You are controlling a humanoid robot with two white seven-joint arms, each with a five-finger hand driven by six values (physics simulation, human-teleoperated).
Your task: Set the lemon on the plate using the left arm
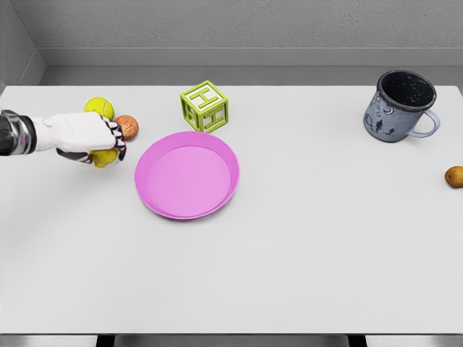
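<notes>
Nearest to me on the white table (289,275) lies the pink plate (187,176), empty, with a broad bare stretch of tabletop in front of it. Level with the plate and to its left, my left hand (90,139) comes in from the picture's left edge, fingers curled around the lemon (105,157), which shows as a yellow lump under the palm and fingertips. I read this as the grasp being made; whether the lemon is off the table or resting on it I cannot tell from this angle.

The hand is near the plate's left rim but apart from it. So the step in hand is the carry: I judge the next move calls for a lift to clear the raised rim, a short travel to the right until the lemon hangs over the plate's middle, then a lowering and an opening of the fingers.

Just behind the hand sit a reddish apple (128,126) and a tennis ball (100,108), close enough that I should avoid brushing them. Farther back stand a green letter block (205,107) and, at far right, a speckled enamel mug (400,106). A small orange fruit (454,176) lies at the right edge. My right arm does not show.
</notes>
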